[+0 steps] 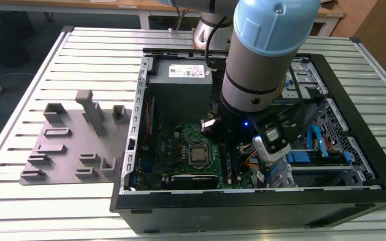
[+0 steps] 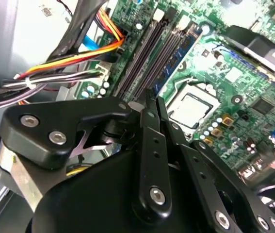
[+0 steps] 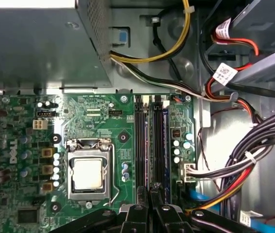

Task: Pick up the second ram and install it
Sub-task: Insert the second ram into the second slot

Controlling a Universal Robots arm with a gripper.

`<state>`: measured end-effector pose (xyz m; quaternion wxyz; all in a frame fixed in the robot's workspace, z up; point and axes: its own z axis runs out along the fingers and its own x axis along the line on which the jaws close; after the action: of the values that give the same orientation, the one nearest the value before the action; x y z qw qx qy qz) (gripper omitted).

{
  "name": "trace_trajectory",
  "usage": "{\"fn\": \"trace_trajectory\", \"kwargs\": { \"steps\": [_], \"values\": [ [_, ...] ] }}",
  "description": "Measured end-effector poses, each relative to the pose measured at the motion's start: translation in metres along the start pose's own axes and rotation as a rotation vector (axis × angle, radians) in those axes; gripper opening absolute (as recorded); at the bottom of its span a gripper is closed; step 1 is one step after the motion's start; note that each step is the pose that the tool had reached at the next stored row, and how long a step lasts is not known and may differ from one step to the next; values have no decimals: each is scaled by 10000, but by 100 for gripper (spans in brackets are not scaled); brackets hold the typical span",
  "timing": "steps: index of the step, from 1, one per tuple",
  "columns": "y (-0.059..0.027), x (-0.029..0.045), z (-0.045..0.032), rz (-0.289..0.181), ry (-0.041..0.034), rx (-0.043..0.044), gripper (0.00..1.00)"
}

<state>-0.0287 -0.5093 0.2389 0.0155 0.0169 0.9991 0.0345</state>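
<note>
The second ram (image 2: 178, 51), a narrow blue-green stick with black chips, stands edge-up along the black memory slots (image 3: 141, 141) of the green motherboard (image 3: 103, 116); it is also in the first wrist view (image 3: 165, 145). My gripper (image 2: 154, 99) is low inside the open computer case, its two black fingers (image 2: 149, 114) pressed close together on the stick. The stick's near half is hidden under them. In the first wrist view my gripper (image 3: 152, 191) sits over the slot row. The arm (image 1: 260, 75) reaches down into the case.
A silver processor socket (image 3: 88, 172) lies beside the slots. Bundled cables (image 3: 244, 165) and the power supply (image 1: 179, 90) crowd the other sides. The black case wall (image 1: 247, 201) rings the board. A grey fixture (image 1: 72, 145) with an upright post (image 1: 89, 110) stands at the exterior view's left.
</note>
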Motion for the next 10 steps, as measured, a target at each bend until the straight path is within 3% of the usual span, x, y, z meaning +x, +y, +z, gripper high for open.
{"fn": "trace_trajectory", "kwargs": {
  "steps": [7, 10],
  "values": [
    [63, 3, 66, -2, 0, 2, 11],
    [65, 4, 78, -2, -1, 57, 11]
  ]
}}
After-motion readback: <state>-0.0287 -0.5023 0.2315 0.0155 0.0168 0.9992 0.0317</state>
